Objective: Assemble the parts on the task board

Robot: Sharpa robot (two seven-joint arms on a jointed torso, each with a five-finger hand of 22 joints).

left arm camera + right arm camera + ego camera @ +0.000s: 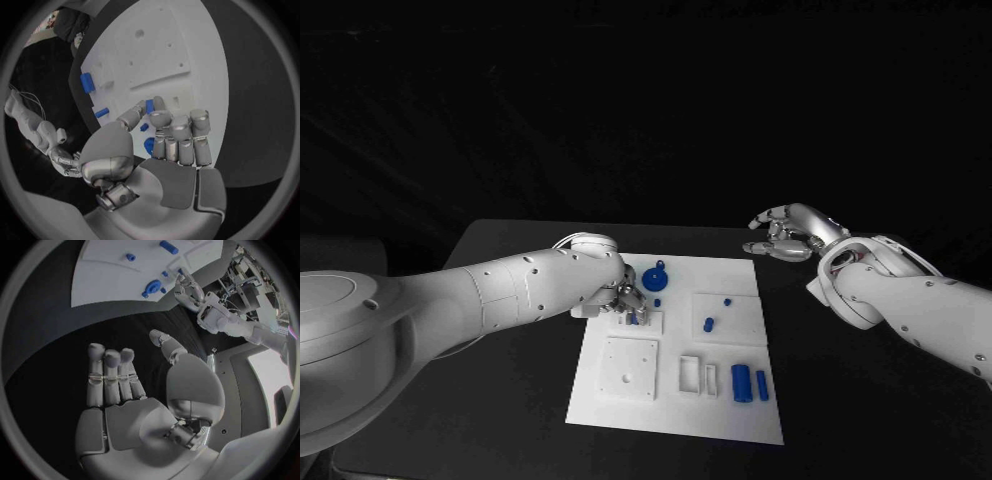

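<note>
Silver left hand (623,297) pinching blue peg (150,106)

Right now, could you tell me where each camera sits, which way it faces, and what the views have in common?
Head view: from the robot's head, looking down at the task board; both arms come in, the left hand over the board, the right hand off it.
Left wrist view: behind the left hand, facing the board; a blue part sits at its fingers.
Right wrist view: behind the right hand, looking across the table to the board.
All three views share the board; each wrist view also shows the other hand.
</note>
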